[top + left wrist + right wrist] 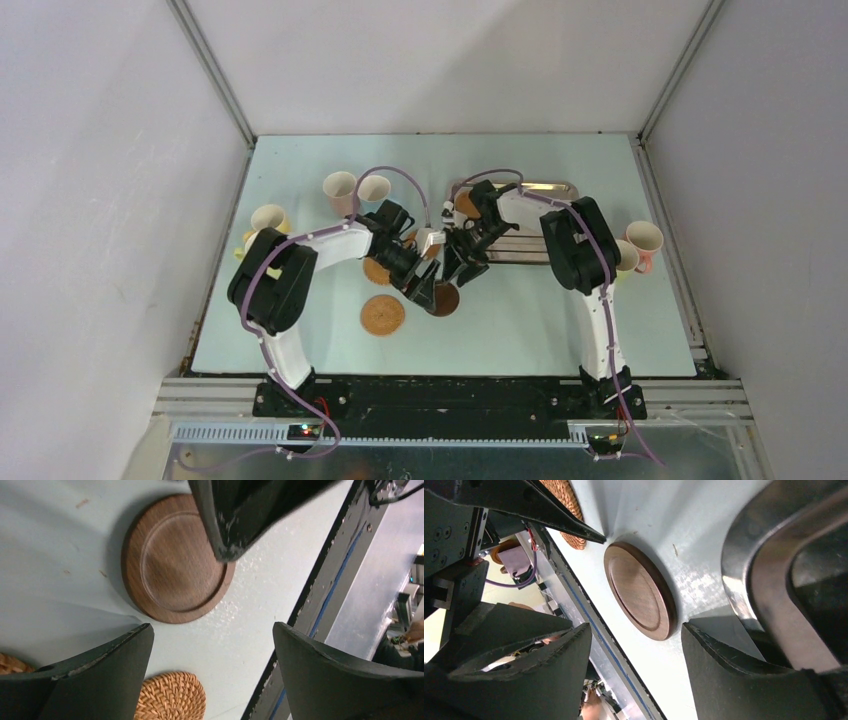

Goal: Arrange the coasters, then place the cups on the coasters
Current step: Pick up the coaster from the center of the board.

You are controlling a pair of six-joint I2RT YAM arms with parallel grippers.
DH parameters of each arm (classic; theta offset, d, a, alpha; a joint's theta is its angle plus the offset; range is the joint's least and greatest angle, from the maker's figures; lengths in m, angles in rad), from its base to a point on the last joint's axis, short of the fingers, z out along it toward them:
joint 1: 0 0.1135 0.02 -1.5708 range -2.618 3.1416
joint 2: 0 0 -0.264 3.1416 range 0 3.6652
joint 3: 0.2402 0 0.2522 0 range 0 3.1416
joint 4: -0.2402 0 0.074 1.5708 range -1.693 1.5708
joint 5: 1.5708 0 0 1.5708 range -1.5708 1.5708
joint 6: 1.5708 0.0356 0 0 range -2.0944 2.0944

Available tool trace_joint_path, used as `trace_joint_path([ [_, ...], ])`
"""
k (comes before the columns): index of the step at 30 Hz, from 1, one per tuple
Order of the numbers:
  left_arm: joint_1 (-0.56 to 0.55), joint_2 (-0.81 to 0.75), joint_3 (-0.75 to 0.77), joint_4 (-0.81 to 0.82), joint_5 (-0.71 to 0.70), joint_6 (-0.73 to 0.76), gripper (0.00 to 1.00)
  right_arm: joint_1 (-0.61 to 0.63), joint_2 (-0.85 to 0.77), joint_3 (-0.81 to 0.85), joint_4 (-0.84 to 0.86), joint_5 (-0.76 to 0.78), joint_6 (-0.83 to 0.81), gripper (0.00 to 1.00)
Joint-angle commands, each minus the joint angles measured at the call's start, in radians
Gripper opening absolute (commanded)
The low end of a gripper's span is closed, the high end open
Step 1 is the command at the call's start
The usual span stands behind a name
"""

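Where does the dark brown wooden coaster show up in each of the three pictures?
Top view: dark brown coaster just below the picture's centre, partly hidden.
Left wrist: upper middle, lying flat.
Right wrist: centre, seen at a slant.
Shared landmark: the table's front edge.

A robotics lab test cell: a pale blue worktop [520,320] boxed in by plain white panels [100,150] on aluminium framing [211,65]. The left arm [275,285] and right arm [580,245] are bolted to a black rail [450,395] at the near edge, trailing purple cables [390,169].
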Motion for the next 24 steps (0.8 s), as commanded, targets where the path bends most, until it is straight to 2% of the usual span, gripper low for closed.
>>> trace_joint_path([
  [1, 0.009, -0.017, 0.042, -0.164, 0.033, 0.122, 0.98, -0.038, -0.022, -0.029, 0.001, 0.120, -0.040, 0.73],
  [3, 0.005, -0.002, 0.063, -0.226, 0.066, 0.183, 0.98, -0.045, -0.021, -0.027, 0.000, 0.118, -0.042, 0.74],
  [7, -0.032, 0.019, 0.073, -0.248, 0.072, 0.172, 0.98, -0.033, -0.010, -0.020, -0.013, 0.100, -0.055, 0.75],
  [15, -0.070, 0.065, 0.051, -0.110, 0.039, 0.048, 0.98, 0.036, 0.032, 0.011, -0.050, 0.073, -0.080, 0.77],
  [24, -0.070, 0.068, 0.015, 0.018, -0.049, -0.048, 0.98, 0.035, 0.062, 0.024, -0.048, 0.042, -0.067, 0.77],
])
